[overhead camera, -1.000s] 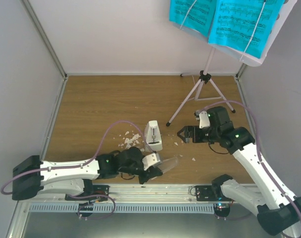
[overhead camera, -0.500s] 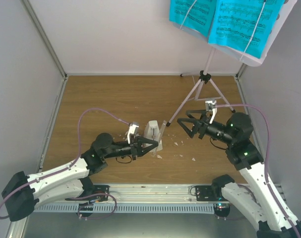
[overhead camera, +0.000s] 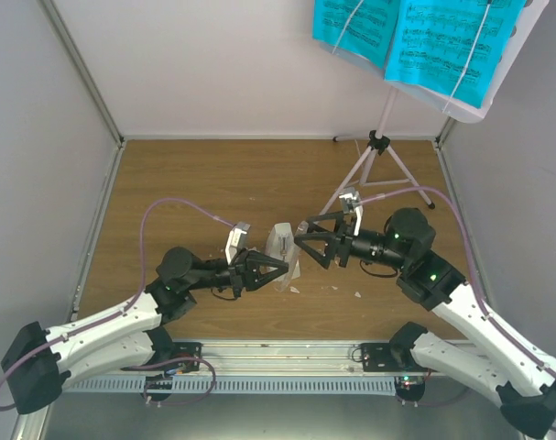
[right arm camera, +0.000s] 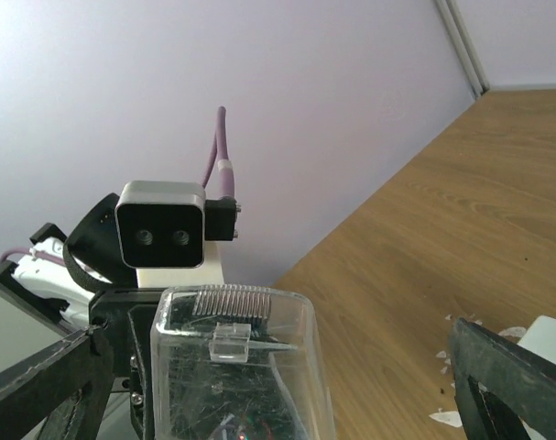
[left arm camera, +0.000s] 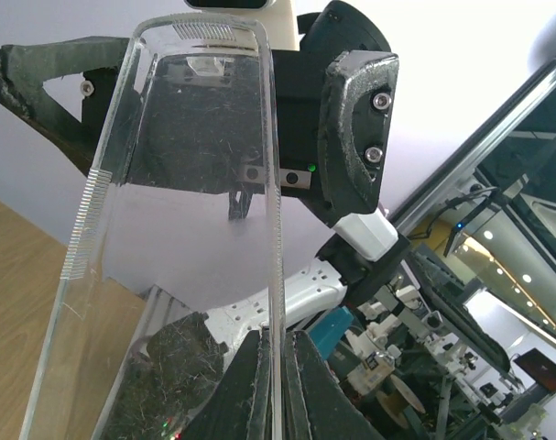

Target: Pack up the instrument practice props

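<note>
A clear case is clamped by its edge between the clenched fingers of the left gripper. It is faced by the right gripper, whose jaws are spread wide and hold nothing. The metronome is stood on the table between both grippers, outside the case. Crumbs are scattered nearby. The stand, with the pages on it, is set in the far right corner.
</note>
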`<state>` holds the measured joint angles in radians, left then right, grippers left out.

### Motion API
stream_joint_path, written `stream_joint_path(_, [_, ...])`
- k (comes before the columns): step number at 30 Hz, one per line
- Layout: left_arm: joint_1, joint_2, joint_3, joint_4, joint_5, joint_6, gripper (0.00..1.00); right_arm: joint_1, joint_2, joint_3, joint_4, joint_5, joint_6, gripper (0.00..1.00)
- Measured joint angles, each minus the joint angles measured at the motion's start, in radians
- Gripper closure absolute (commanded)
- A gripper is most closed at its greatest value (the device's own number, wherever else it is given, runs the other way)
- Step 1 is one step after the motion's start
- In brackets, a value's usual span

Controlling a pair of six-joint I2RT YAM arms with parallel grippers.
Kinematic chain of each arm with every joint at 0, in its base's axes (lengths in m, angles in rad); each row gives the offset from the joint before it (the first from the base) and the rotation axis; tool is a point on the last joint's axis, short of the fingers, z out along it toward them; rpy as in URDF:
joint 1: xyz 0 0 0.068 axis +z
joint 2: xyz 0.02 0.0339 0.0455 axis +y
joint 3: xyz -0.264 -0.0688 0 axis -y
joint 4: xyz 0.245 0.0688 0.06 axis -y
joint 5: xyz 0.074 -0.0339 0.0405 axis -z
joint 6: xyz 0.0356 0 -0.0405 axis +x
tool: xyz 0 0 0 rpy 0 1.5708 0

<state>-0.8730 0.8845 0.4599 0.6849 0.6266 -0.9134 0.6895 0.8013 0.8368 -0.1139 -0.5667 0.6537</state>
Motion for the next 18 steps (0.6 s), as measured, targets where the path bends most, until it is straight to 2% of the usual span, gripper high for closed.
stream_joint_path(12, [0.004,-0.018,0.0,0.014,-0.002,0.006,1.0,0.154,0.032,0.018,0.003,0.129,0.034,0.21])
stream_joint_path(15, [0.004,-0.018,0.0,0.014,-0.003,0.008,1.0,0.172,0.039,0.018,0.002,0.147,0.035,0.23])
stream_joint_path(18, [0.004,-0.019,0.0,0.014,-0.006,0.008,1.0,0.177,0.038,0.02,0.003,0.151,0.036,0.21])
